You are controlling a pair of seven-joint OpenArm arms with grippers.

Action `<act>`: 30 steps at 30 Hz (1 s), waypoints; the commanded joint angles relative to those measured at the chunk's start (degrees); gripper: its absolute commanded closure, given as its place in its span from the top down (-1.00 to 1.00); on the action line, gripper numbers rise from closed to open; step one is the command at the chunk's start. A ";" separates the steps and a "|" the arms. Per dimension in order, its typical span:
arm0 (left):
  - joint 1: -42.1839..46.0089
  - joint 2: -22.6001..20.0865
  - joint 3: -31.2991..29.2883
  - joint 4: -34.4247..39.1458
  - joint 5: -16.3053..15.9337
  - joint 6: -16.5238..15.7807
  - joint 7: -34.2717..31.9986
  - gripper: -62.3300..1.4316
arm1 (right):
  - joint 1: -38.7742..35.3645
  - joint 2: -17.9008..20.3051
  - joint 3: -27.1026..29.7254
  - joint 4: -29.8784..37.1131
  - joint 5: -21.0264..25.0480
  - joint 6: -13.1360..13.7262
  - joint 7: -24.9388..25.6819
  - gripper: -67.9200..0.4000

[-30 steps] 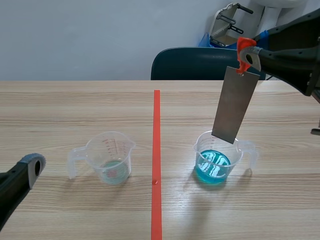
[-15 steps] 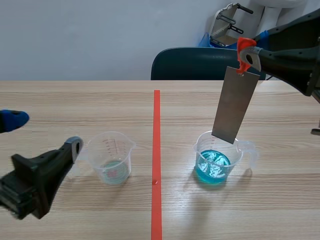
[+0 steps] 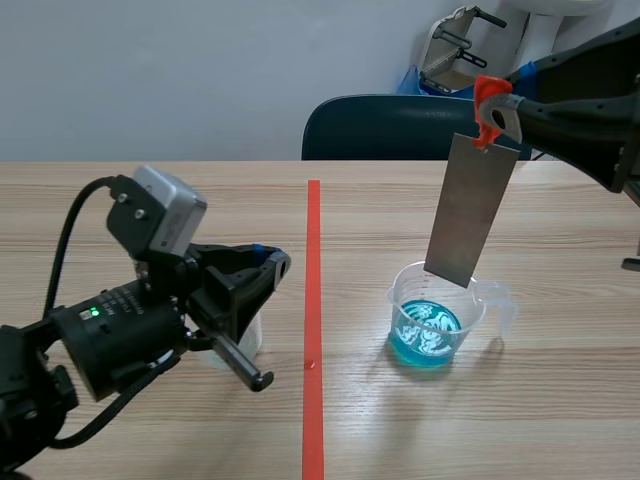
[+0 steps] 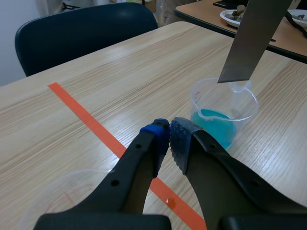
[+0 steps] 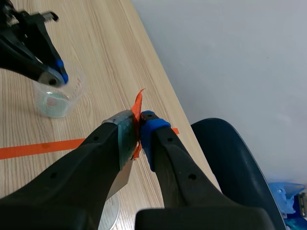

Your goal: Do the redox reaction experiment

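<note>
Right claw (image 3: 490,112) grips plate (image 3: 468,215); beaker (image 3: 404,300) below (blue liquid (image 3: 426,338)).

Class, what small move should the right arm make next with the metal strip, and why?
Probably lower the metal strip straight down into the blue liquid: the right gripper holds it by its orange tab, with its lower end hanging over the measuring cup, above the liquid surface.

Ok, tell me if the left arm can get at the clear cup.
Probably yes: the left pincer hangs just above the clear cup, nothing between them. It is shut, so it must open first. The right pincer holds its metal strip far off.
</note>
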 commanded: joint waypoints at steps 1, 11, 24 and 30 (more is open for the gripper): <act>-1.81 1.62 0.94 -0.83 0.15 0.11 -1.60 -0.84 | 0.55 0.90 0.28 0.31 0.63 -0.37 0.81 -0.96; -14.49 8.41 12.76 -15.50 2.01 1.09 -5.07 -0.87 | 0.55 0.90 0.28 0.31 0.63 -0.37 0.79 -0.96; -21.90 15.47 16.79 -28.41 2.45 4.37 -7.34 -0.87 | 0.55 0.90 0.28 0.31 0.63 -0.39 0.81 -0.96; -22.03 15.78 16.79 -28.89 4.13 4.37 -7.80 -0.87 | 0.55 0.90 0.28 0.31 0.66 -0.39 0.85 -0.96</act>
